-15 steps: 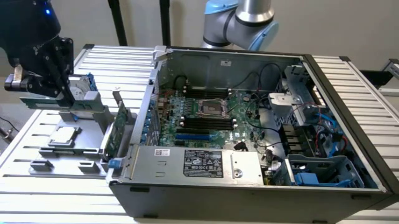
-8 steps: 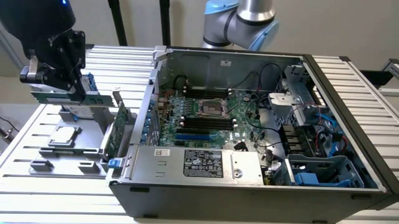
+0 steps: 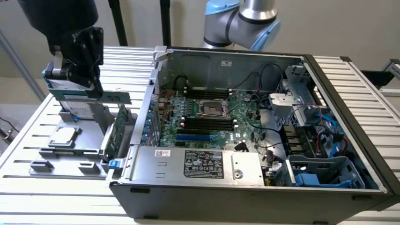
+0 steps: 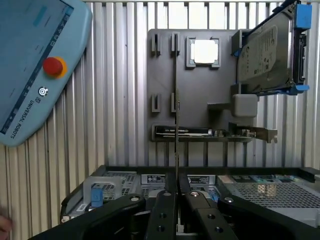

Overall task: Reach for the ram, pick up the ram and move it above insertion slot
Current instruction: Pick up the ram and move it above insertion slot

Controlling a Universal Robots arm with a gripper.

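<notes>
Gripper (image 4: pixel 177 192) fingers pinched nearly shut on the ram (image 4: pixel 176 107), thin stick held edge-on above the grey holder tray (image 4: pixel 200 95), beside open computer case (image 3: pixel 250 117).

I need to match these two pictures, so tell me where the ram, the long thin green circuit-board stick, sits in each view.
Exterior view: the ram lies level under the black hand, above the grey holder plate.
Wrist view: the ram is seen edge-on as a thin dark line running out from between the hand's fingers.
Shared landmark: the silver square processor chip on that plate.
</notes>
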